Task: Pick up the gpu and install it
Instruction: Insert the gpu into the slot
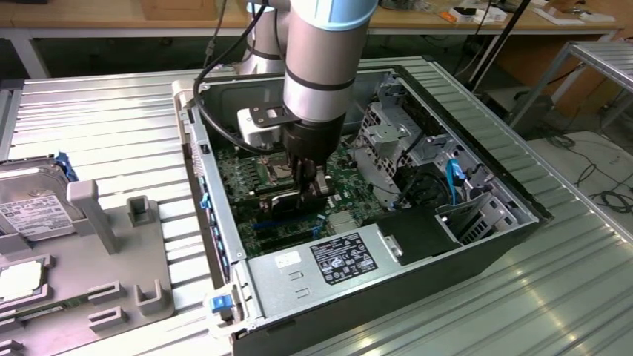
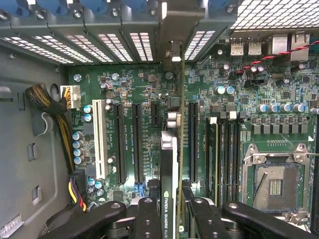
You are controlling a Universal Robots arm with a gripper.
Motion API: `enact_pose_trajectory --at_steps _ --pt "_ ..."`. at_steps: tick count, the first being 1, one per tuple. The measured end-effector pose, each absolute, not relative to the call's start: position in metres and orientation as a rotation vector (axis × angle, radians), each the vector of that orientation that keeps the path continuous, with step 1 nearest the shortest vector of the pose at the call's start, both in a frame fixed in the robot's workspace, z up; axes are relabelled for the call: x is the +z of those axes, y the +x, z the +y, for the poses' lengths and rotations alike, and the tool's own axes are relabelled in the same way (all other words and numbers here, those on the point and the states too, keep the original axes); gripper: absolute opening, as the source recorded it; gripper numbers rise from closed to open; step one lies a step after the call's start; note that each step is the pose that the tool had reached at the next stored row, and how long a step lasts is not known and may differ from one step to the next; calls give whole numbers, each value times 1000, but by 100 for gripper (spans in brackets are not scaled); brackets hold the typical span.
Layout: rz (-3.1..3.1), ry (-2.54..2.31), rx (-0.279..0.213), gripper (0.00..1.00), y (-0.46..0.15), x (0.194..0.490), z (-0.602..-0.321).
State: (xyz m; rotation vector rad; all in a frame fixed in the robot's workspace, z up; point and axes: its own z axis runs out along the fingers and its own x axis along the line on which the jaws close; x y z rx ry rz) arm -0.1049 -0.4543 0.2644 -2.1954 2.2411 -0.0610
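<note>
Supporting surface: a desk of ribbed silver metal. Two items rest directly on it. An open black computer case lies on its side at the centre of the exterior view, open face upward, with its underside flat on the ribs. A grey moulded fixture tray sits at eight o'clock of the case, just beside the case wall and running out to the exterior view's left edge. Bare ribbed metal shows at four o'clock and at ten o'clock of the case.
</note>
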Motion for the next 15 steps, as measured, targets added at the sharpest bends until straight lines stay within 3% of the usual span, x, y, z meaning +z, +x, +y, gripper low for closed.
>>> enact_pose_trajectory --at_steps 15 --pt "2234 -2202 -61 27 -105 264 -451"
